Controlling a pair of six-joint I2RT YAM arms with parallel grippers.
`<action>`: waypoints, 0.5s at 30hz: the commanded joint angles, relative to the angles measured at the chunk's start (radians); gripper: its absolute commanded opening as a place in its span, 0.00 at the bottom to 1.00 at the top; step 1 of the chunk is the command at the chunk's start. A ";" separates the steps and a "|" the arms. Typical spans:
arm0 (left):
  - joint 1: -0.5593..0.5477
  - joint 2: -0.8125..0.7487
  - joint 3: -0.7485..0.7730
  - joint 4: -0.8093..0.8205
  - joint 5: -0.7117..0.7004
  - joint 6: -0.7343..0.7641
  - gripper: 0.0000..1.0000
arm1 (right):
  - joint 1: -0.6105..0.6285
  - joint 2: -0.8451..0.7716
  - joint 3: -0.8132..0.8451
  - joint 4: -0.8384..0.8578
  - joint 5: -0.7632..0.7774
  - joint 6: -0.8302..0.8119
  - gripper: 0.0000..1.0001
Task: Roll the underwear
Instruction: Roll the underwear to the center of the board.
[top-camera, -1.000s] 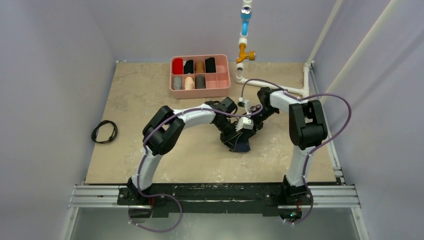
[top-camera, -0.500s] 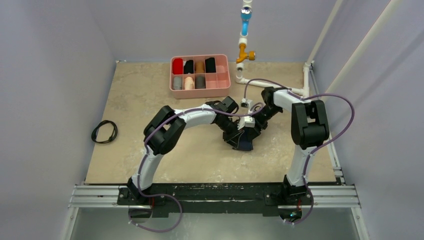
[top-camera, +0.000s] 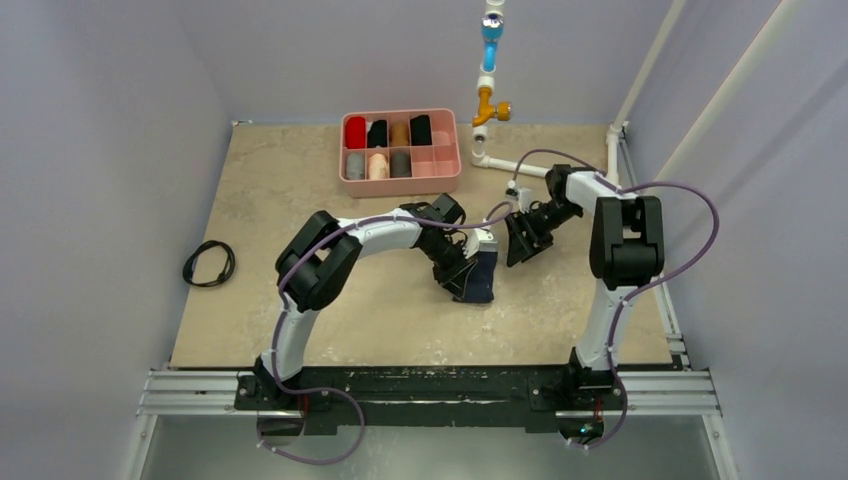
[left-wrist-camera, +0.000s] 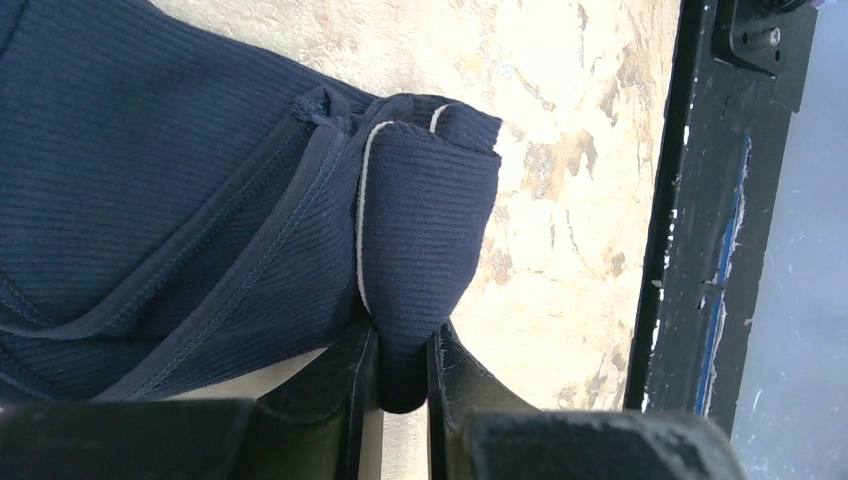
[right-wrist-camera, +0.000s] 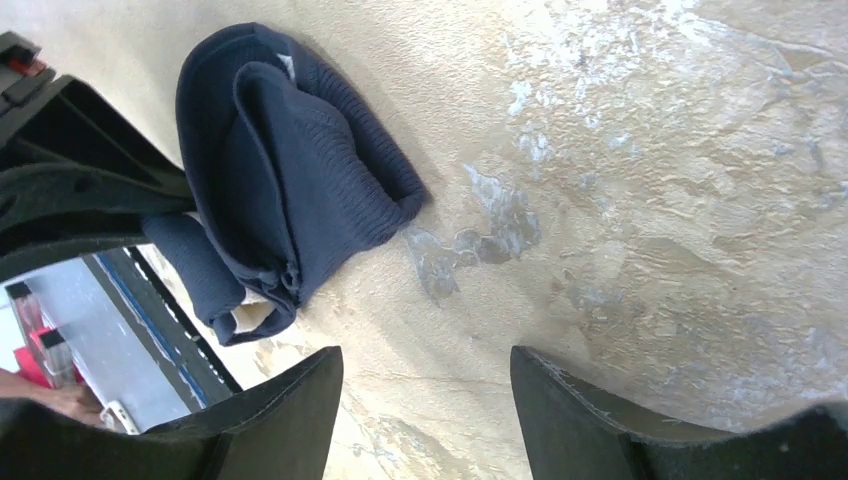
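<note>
My left claw (left-wrist-camera: 403, 368) pinched tight on an underwear (left-wrist-camera: 200, 180) fold | right claw (right-wrist-camera: 425, 385) just backed off toward the table (top-camera: 300, 170) right edge, parted, empty | the roll's mine alone now.

Pale lavender walls (top-camera: 100, 150), beige marbled tabletop (top-camera: 280, 170), white pipe (top-camera: 612, 155) back rt, even light

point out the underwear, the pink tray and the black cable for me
underwear (top-camera: 484, 282), top external view, middle of the navy fabric
pink tray (top-camera: 400, 187), top external view, its near wall
black cable (top-camera: 188, 266), top external view, left side of the loop
</note>
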 joint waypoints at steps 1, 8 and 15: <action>-0.003 0.052 -0.057 -0.134 -0.221 0.012 0.00 | 0.041 0.012 -0.023 0.147 0.134 0.090 0.64; 0.002 0.067 -0.053 -0.152 -0.207 0.000 0.00 | 0.039 -0.082 -0.043 0.185 0.121 0.068 0.64; 0.056 0.108 0.000 -0.205 -0.105 -0.024 0.00 | 0.010 -0.250 -0.132 0.248 0.089 0.044 0.64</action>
